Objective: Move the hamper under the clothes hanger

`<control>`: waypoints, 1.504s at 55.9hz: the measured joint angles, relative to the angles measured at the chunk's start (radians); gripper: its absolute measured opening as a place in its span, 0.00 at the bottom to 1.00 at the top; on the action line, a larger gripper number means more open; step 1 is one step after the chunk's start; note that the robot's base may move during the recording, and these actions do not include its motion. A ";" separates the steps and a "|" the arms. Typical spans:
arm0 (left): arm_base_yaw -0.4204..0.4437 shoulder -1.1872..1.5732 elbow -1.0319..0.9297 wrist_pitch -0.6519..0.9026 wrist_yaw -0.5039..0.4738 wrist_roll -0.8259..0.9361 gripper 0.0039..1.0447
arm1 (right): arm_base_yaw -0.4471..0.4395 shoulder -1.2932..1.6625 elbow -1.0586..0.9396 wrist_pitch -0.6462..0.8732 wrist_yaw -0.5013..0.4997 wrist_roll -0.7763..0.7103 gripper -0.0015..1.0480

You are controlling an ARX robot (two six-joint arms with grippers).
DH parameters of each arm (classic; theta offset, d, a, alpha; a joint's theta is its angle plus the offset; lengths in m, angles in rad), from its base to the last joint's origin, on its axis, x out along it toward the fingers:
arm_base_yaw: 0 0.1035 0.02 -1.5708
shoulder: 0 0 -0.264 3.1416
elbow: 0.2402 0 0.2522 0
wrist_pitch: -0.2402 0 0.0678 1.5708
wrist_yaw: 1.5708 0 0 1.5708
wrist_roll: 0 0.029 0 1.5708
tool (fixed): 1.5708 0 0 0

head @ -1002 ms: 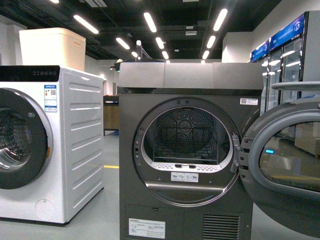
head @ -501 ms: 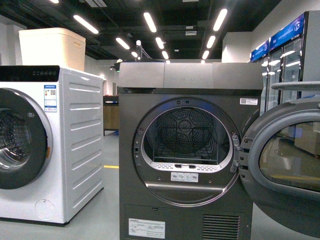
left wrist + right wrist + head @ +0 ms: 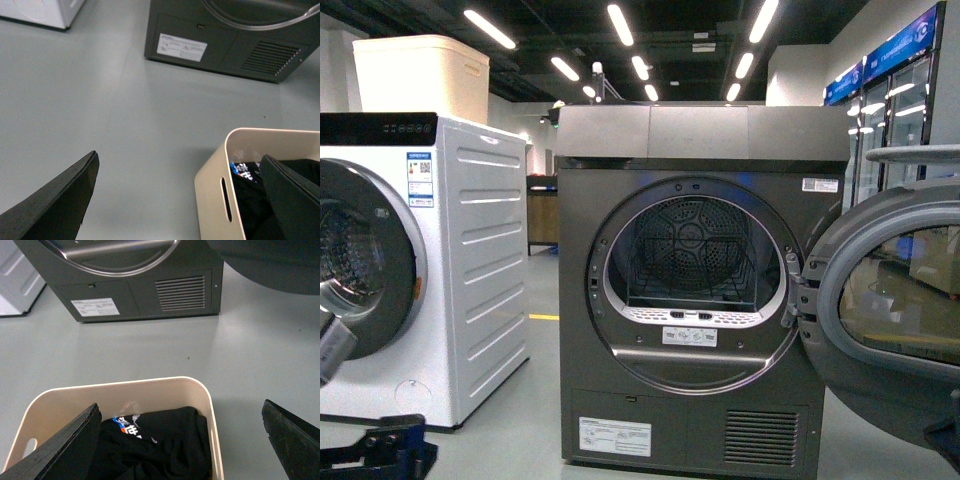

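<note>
The cream-beige hamper (image 3: 216, 186) stands on the grey floor in front of the dryer, and a slot handle shows in its wall. It also shows in the right wrist view (image 3: 150, 390). A black T-shirt (image 3: 160, 440) with a printed logo lies inside it. My left gripper (image 3: 179, 156) is open above the hamper's one end, one finger over the floor and one over the inside. My right gripper (image 3: 180, 403) is open above the other end, one finger over the inside and one over the floor. Neither touches the hamper. The clothes hanger is out of view.
A dark grey dryer (image 3: 700, 150) stands ahead with its round door (image 3: 890, 300) swung open to the right. A white washing machine (image 3: 470, 270) stands to its left with a cream-white bin (image 3: 420, 75) on top. Glass-door coolers (image 3: 895, 110) line the far right.
The front view has shifted so that the machines sit a little higher in the picture. Dark parts of my arms now show at the bottom left and bottom right corners.
</note>
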 joint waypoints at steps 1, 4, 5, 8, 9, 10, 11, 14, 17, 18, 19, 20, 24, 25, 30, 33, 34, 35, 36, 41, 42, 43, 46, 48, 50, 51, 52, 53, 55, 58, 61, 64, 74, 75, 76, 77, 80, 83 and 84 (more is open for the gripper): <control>-0.006 0.019 0.012 0.001 -0.006 0.000 0.94 | 0.000 0.022 0.013 -0.001 0.003 -0.004 0.92; -0.022 0.065 0.039 0.005 -0.016 0.000 0.94 | -0.001 0.074 0.045 -0.008 0.017 -0.011 0.92; -0.028 0.083 0.048 0.008 -0.019 0.000 0.94 | -0.001 0.094 0.059 -0.012 0.021 -0.014 0.92; -0.042 0.126 0.073 0.010 -0.033 0.000 0.94 | -0.002 0.145 0.091 -0.021 0.036 -0.022 0.92; -0.044 0.134 0.078 0.010 -0.034 0.000 0.94 | -0.003 0.162 0.103 -0.025 0.041 -0.025 0.92; -0.050 0.150 0.088 0.009 -0.033 0.001 0.94 | -0.003 0.172 0.109 -0.027 0.042 -0.025 0.92; -0.055 0.166 0.097 0.008 -0.034 0.001 0.94 | -0.005 0.190 0.121 -0.030 0.047 -0.028 0.92; -0.068 0.203 0.118 0.008 -0.052 0.006 0.94 | -0.010 0.235 0.154 -0.039 0.061 -0.033 0.92; -0.083 0.246 0.146 -0.012 -0.057 0.008 0.94 | -0.017 0.286 0.191 -0.048 0.078 -0.036 0.92; -0.085 0.253 0.151 -0.018 -0.055 0.008 0.94 | -0.021 0.302 0.203 -0.052 0.079 -0.036 0.92; -0.089 0.266 0.161 -0.031 -0.053 0.007 0.94 | -0.022 0.309 0.208 -0.055 0.079 -0.037 0.92; -0.094 0.278 0.171 -0.044 -0.054 0.008 0.94 | -0.026 0.324 0.219 -0.060 0.079 -0.038 0.92; -0.110 0.319 0.196 -0.072 -0.063 0.008 0.94 | -0.038 0.370 0.251 -0.074 0.087 -0.042 0.92; -0.115 0.332 0.206 -0.081 -0.065 0.007 0.94 | -0.042 0.381 0.258 -0.079 0.087 -0.044 0.92; -0.143 0.415 0.258 -0.128 -0.096 -0.013 0.94 | -0.057 0.437 0.290 -0.106 0.089 -0.058 0.92; -0.152 0.440 0.274 -0.142 -0.109 -0.023 0.94 | -0.061 0.457 0.299 -0.118 0.088 -0.072 0.92; -0.155 0.449 0.280 -0.150 -0.112 -0.029 0.94 | -0.061 0.460 0.300 -0.119 0.087 -0.076 0.92; -0.156 0.454 0.283 -0.153 -0.114 -0.031 0.94 | -0.062 0.465 0.302 -0.122 0.085 -0.080 0.92; -0.160 0.463 0.289 -0.157 -0.117 -0.031 0.94 | -0.062 0.470 0.304 -0.126 0.084 -0.084 0.92; -0.174 0.514 0.320 -0.175 -0.137 -0.037 0.94 | -0.062 0.501 0.330 -0.146 0.081 -0.106 0.92; -0.176 0.523 0.325 -0.177 -0.140 -0.038 0.94 | -0.062 0.507 0.336 -0.150 0.081 -0.111 0.92; -0.177 0.529 0.330 -0.181 -0.142 -0.039 0.94 | -0.062 0.513 0.342 -0.155 0.081 -0.116 0.92; -0.182 0.548 0.344 -0.189 -0.146 -0.045 0.94 | -0.063 0.530 0.364 -0.171 0.079 -0.130 0.92; -0.185 0.556 0.351 -0.194 -0.147 -0.048 0.94 | -0.063 0.538 0.375 -0.182 0.077 -0.137 0.92; -0.188 0.565 0.360 -0.196 -0.148 -0.050 0.94 | -0.065 0.549 0.390 -0.197 0.077 -0.149 0.92; -0.190 0.569 0.365 -0.197 -0.148 -0.052 0.94 | -0.067 0.555 0.398 -0.206 0.077 -0.154 0.92; -0.191 0.573 0.370 -0.199 -0.149 -0.053 0.94 | -0.069 0.563 0.409 -0.220 0.077 -0.162 0.92; -0.193 0.579 0.378 -0.203 -0.150 -0.053 0.94 | -0.070 0.569 0.417 -0.229 0.077 -0.167 0.92; -0.195 0.587 0.389 -0.208 -0.149 -0.055 0.94 | -0.074 0.581 0.433 -0.246 0.077 -0.179 0.92; -0.196 0.603 0.406 -0.215 -0.149 -0.058 0.94 | -0.082 0.602 0.462 -0.283 0.077 -0.199 0.92; -0.196 0.617 0.420 -0.222 -0.149 -0.063 0.94 | -0.090 0.624 0.488 -0.321 0.077 -0.219 0.92; -0.196 0.629 0.432 -0.229 -0.150 -0.069 0.94 | -0.094 0.639 0.504 -0.342 0.079 -0.229 0.92; -0.197 0.689 0.474 -0.240 -0.158 -0.080 0.94 | -0.111 0.700 0.553 -0.397 0.082 -0.267 0.92; -0.198 0.695 0.478 -0.242 -0.158 -0.081 0.94 | -0.111 0.703 0.555 -0.398 0.082 -0.268 0.92; -0.198 0.702 0.482 -0.243 -0.158 -0.081 0.94 | -0.112 0.708 0.558 -0.399 0.082 -0.269 0.92; -0.199 0.706 0.485 -0.243 -0.158 -0.081 0.94 | -0.113 0.712 0.561 -0.400 0.082 -0.269 0.92; -0.201 0.721 0.498 -0.249 -0.158 -0.084 0.94 | -0.113 0.723 0.566 -0.401 0.081 -0.272 0.92; -0.205 0.733 0.509 -0.252 -0.157 -0.086 0.94 | -0.112 0.731 0.570 -0.402 0.077 -0.274 0.92; -0.208 0.739 0.517 -0.254 -0.156 -0.090 0.94 | -0.112 0.732 0.572 -0.402 0.077 -0.275 0.92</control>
